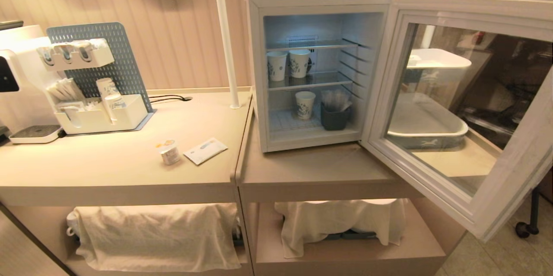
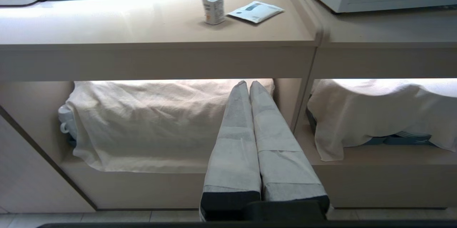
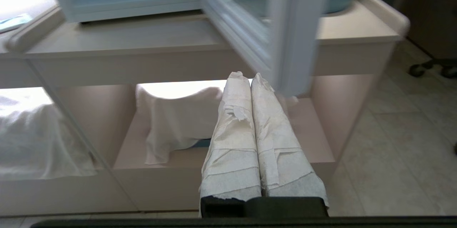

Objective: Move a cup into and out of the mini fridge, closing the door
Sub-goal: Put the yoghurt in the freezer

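The cup (image 1: 170,153), small and white with an orange-printed foil lid, stands upright on the left counter; the left wrist view shows the cup (image 2: 213,6) too. The white mini fridge (image 1: 257,73) sits on the right counter with its door (image 1: 514,172) swung wide open to the right, glass window facing me. The door (image 3: 291,35) shows close in the right wrist view. Neither arm appears in the head view. My left gripper (image 2: 248,83) is shut and empty, low in front of the lower shelf. My right gripper (image 3: 247,75) is shut and empty, below the open door's edge.
Three tall paper cups (image 1: 305,104) and a dark holder (image 1: 335,116) stand on the fridge's shelves. A flat white packet (image 1: 205,151) lies beside the cup. A white organiser (image 1: 101,114) and a machine stand at far left. Cloths (image 1: 160,233) drape the lower shelves. A basin (image 1: 425,131) sits behind the door.
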Motion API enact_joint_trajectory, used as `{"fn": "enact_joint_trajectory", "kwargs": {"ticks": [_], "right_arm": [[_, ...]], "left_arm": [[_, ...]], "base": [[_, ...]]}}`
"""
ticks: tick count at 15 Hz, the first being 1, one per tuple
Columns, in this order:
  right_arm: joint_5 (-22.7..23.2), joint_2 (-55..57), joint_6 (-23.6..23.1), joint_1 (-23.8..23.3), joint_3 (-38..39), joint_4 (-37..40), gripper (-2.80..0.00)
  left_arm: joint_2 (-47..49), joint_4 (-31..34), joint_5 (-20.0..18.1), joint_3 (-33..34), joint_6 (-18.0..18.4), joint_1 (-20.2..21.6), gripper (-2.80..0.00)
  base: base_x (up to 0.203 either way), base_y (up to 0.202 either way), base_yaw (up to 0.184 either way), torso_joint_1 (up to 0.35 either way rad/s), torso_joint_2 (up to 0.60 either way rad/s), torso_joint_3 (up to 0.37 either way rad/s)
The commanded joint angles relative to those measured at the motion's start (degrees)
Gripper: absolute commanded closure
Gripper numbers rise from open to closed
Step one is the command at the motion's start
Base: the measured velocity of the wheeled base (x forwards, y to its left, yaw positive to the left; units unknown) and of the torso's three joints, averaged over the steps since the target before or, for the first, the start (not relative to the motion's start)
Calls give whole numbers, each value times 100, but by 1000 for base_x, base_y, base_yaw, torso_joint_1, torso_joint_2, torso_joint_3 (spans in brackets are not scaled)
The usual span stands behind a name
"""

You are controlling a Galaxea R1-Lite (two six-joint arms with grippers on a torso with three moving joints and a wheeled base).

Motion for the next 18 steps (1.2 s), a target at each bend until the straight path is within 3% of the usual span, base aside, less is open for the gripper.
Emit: {"fn": "enact_joint_trajectory", "kwargs": {"ticks": [1,18], "right_arm": [[1,6,-1,4,0,-3,0],[1,6,-1,4,0,-3,0]], "left_arm": [[2,4,2,9,-13,0,0],[11,4,2,0,-40,0,0]], "base": [[0,190,2,1,2,0],[0,189,1,2,4,2]]}}
